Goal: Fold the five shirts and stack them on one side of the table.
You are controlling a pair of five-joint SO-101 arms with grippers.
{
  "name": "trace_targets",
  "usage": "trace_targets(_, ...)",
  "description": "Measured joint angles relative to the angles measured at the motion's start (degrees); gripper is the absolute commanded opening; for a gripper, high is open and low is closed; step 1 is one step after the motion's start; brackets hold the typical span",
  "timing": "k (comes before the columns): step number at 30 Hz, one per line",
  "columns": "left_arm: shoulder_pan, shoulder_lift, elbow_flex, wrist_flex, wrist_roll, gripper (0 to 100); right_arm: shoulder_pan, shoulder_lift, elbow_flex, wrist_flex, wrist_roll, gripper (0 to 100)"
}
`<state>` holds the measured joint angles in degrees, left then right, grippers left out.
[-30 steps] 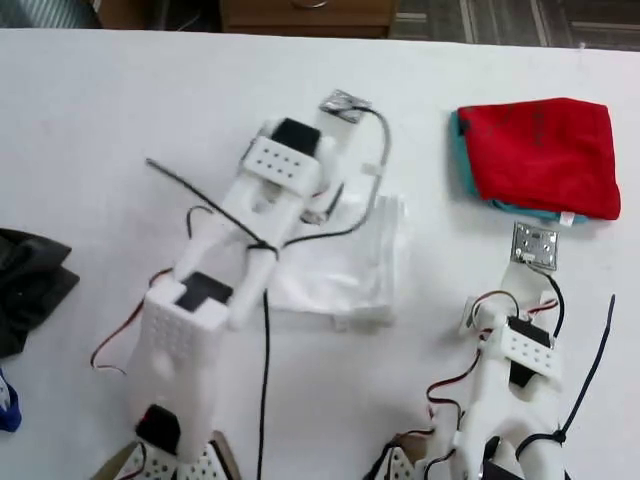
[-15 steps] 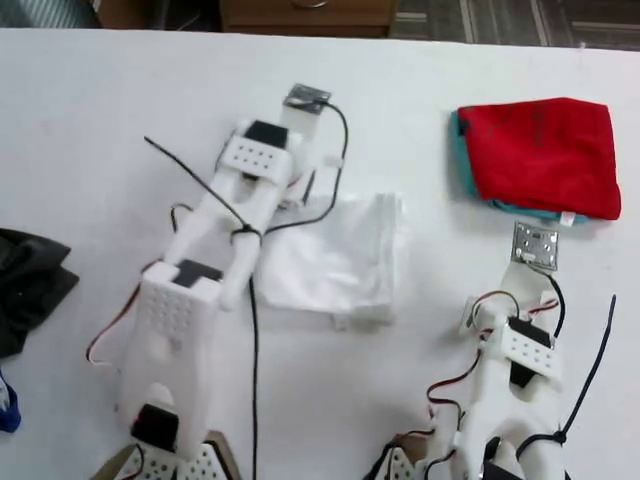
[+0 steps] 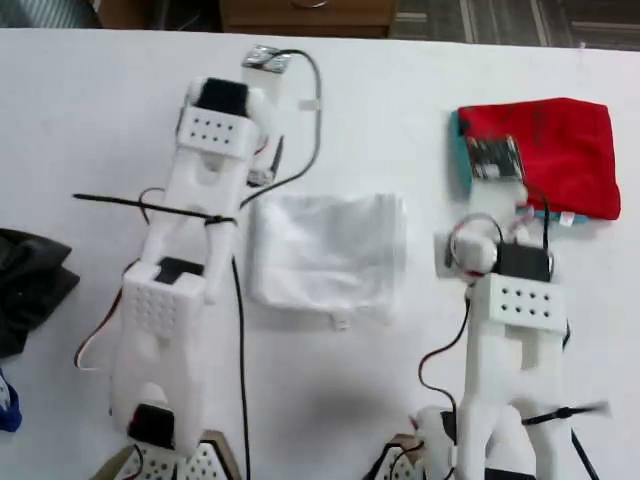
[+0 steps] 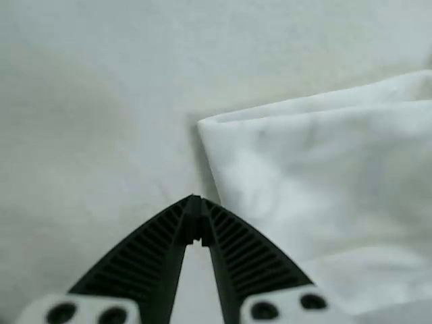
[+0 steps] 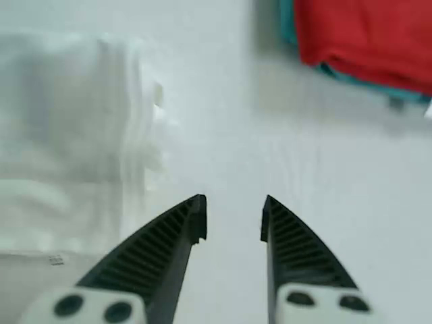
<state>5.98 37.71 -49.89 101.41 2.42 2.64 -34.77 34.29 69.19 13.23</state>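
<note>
A folded white shirt (image 3: 325, 255) lies flat at mid-table. A folded red shirt (image 3: 545, 150) rests on a teal shirt (image 3: 462, 165) at the far right. A crumpled black shirt (image 3: 30, 285) sits at the left edge. My left gripper (image 4: 196, 202) is shut and empty, low over bare table just beside a corner of the white shirt (image 4: 317, 182). My right gripper (image 5: 233, 212) is open and empty over the bare strip between the white shirt (image 5: 67, 128) and the red shirt (image 5: 368, 34).
The left arm (image 3: 190, 230) stretches along the white shirt's left side, the right arm (image 3: 510, 330) stands at the front right. A blue item (image 3: 6, 405) pokes in at the left edge. Bare tabletop (image 3: 90, 110) spreads across the far left.
The left arm swung left off the white shirt, leaving it flat. The right arm lifted and moved forward toward the red stack.
</note>
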Motion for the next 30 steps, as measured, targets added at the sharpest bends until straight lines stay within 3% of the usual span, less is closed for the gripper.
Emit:
trace_targets(8,-2.5,-21.5,25.9,-4.0,-0.2,3,-5.1,19.2,-19.2,2.5,0.0,18.7)
trace_targets(15,-12.9,-41.3,63.7,-25.2,-5.9,3,-5.7,41.1,-39.4,9.5,0.0,18.9)
trace_targets(20,-19.1,-46.5,87.2,-42.1,-9.1,3,-10.3,54.3,-54.3,17.4,-1.8,18.8)
trace_targets(25,-21.9,-46.9,96.4,-50.8,-9.1,3,-14.6,65.5,-67.3,22.4,-2.0,18.8)
trace_targets(30,-22.2,-47.1,99.7,-54.8,-9.1,3,-14.2,73.7,-77.9,26.1,-2.0,18.8)
